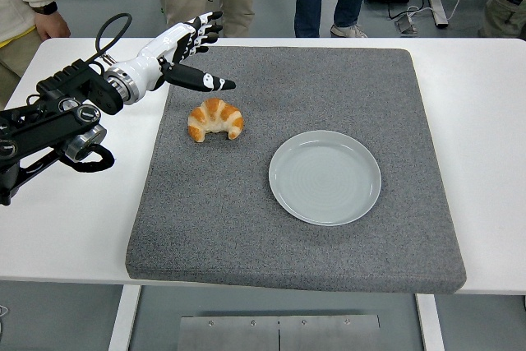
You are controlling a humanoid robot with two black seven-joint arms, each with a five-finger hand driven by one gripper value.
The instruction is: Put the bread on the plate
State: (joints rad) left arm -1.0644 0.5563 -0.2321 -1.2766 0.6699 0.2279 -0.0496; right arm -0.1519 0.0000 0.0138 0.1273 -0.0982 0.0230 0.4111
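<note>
A golden croissant (214, 119) lies on the grey mat (246, 219), left of centre. To its right sits an empty pale grey-blue plate (325, 177). My left hand (193, 55) hovers just above and behind the croissant, white with black fingertips, fingers spread and holding nothing. Its thumb points right over the bread's far side without touching it. The black left arm (57, 117) reaches in from the left edge. The right arm does not show.
The mat covers most of the white table (485, 121). Several people stand behind the far edge; one person's hand (45, 22) hangs near the back left corner. Cables and equipment lie on the floor at the top right.
</note>
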